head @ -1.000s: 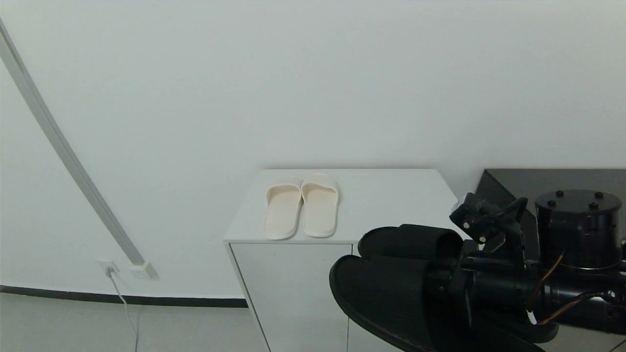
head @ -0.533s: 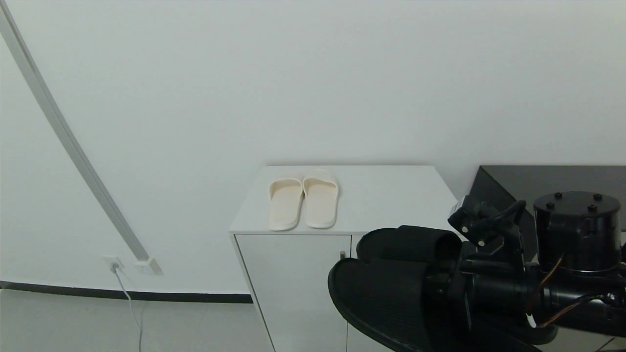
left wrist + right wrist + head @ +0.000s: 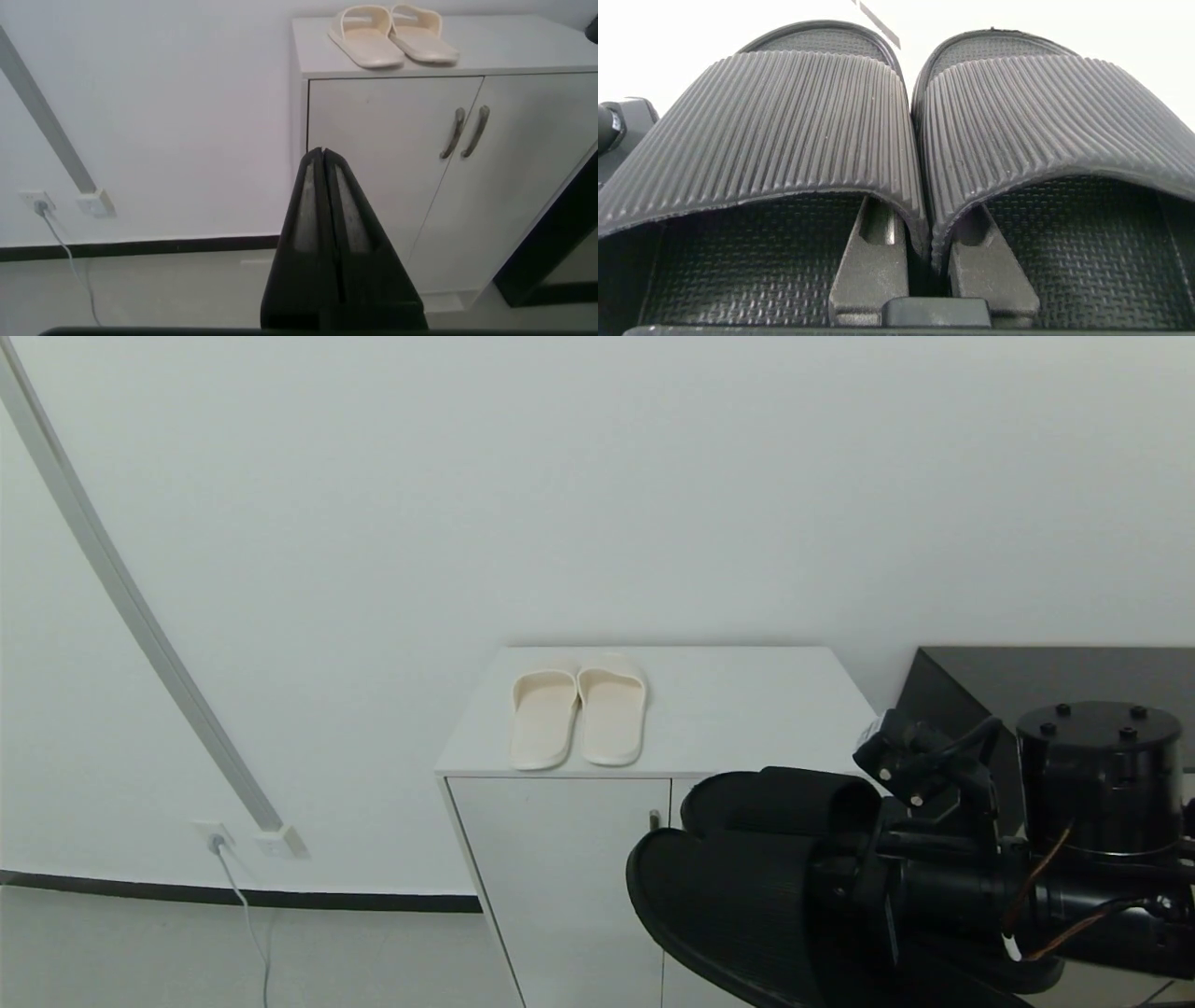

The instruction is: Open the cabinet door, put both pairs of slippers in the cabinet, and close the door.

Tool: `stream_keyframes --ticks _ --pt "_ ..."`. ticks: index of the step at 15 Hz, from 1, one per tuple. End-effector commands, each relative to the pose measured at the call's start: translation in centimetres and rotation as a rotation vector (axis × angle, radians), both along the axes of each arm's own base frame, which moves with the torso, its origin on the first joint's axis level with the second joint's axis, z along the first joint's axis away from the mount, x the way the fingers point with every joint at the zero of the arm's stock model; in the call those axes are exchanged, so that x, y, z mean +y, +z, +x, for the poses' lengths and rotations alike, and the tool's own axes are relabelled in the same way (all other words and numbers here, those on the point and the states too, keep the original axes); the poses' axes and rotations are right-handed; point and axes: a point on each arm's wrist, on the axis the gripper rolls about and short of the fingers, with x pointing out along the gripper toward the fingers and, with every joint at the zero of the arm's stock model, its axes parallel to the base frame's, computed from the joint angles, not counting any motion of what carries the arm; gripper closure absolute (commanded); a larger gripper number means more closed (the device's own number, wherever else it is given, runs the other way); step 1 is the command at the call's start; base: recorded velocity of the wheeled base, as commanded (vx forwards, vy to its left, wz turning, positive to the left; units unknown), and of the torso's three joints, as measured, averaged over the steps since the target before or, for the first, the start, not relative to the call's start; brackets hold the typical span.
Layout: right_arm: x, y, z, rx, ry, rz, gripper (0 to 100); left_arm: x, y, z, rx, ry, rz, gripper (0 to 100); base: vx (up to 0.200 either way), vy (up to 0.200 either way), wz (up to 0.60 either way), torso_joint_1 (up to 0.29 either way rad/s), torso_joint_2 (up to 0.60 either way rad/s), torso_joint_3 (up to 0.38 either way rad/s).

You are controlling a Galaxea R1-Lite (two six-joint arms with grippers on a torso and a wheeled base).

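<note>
A white cabinet [image 3: 738, 709] stands against the wall with both doors shut, its two handles [image 3: 467, 133] side by side. A cream pair of slippers [image 3: 579, 714] lies on its top at the left, also in the left wrist view [image 3: 392, 21]. My right gripper [image 3: 923, 224] is shut on a black pair of slippers [image 3: 747, 868], one finger inside each strap and the inner sides pinched together. It holds them in the air in front of the cabinet's right door. My left gripper [image 3: 322, 159] is shut on nothing, low and well back from the cabinet.
A dark piece of furniture [image 3: 1055, 672] stands right of the cabinet. A slanted grey conduit [image 3: 121, 597] runs down the wall to a socket with a cable [image 3: 217, 845]. Open floor [image 3: 140, 289] lies left of the cabinet.
The whole head view has shifted: the cabinet now looks a little smaller and higher, and a door handle shows. My right gripper still holds the black slippers the same way.
</note>
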Motion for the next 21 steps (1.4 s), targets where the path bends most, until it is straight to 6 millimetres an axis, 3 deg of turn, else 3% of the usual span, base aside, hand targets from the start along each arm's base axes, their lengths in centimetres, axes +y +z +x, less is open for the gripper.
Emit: stream_keyframes --ticks 1,2,3,21 --pt "0.1 -0.2 0.1 0.005 0.001 -0.004 100 0.0 0.0 0.0 0.001 0.0 0.001 100 0.0 0.0 0.0 -0.168 0.36 0.203" --pt "0.1 -0.3 0.1 0.008 0.0 -0.007 100 0.0 0.0 0.0 0.001 0.0 0.0 100 0.0 0.0 0.0 -0.154 0.37 0.198" --pt "0.1 -0.2 0.1 0.003 0.0 -0.003 100 0.0 0.0 0.0 0.001 0.0 0.0 0 0.0 0.0 0.0 -0.154 0.37 0.207" --pt "0.2 -1.0 0.2 -0.002 0.011 -0.021 100 0.0 0.0 0.0 -0.001 0.002 0.0 0 0.0 0.0 0.0 -0.198 0.5 0.296"
